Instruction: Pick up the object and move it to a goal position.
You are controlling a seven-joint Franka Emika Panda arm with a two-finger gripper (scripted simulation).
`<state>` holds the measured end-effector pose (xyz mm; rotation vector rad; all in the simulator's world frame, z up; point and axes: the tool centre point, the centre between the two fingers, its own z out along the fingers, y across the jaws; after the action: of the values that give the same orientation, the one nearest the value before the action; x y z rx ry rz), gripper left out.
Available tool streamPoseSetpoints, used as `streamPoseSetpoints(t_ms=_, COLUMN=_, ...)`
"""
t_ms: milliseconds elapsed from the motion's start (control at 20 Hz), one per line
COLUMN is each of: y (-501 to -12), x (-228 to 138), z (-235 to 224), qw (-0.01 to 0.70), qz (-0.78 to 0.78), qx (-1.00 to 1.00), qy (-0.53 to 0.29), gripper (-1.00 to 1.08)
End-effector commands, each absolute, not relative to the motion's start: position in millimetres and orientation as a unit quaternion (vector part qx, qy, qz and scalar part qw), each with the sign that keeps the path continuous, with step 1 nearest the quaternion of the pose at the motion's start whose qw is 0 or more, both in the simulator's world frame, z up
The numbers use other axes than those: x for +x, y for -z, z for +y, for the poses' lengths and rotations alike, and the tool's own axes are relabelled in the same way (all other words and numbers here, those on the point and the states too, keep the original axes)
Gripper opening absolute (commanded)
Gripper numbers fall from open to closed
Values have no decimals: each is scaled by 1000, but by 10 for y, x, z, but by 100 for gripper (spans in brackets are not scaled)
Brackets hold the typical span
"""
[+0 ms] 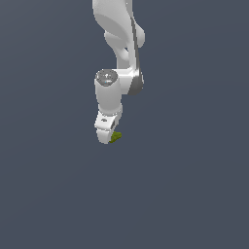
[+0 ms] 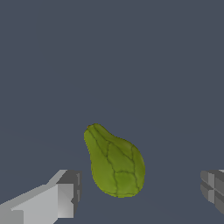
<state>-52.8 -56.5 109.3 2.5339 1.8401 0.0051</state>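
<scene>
The object (image 2: 114,164) is an olive-green, lumpy, pear-shaped thing with dark creases. In the wrist view it lies between my two fingertips (image 2: 65,197), with a clear gap on each side. My gripper (image 2: 140,192) is open and touches nothing. In the exterior view the white arm reaches down and the gripper (image 1: 108,136) hangs low, with only a small green sliver of the object (image 1: 115,137) showing beside its tip, on the exterior view's right. The rest of the object is hidden behind the hand there.
A flat, plain dark blue-grey surface (image 1: 194,194) fills both views. The arm's white links (image 1: 116,29) rise above the gripper to the top of the exterior view.
</scene>
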Motion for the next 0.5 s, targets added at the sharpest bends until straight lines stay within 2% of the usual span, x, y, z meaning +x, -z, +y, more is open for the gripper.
streamPoseSetpoints(t_ms=0, y=-1055, x=-565, z=-577, qw=4, qz=615, qx=789, qy=-1, gripper=100)
streamPoseSetpoints(t_ms=450, y=-952, x=-670, z=-605, qw=1, qz=686, qx=728, qy=0, gripper=100)
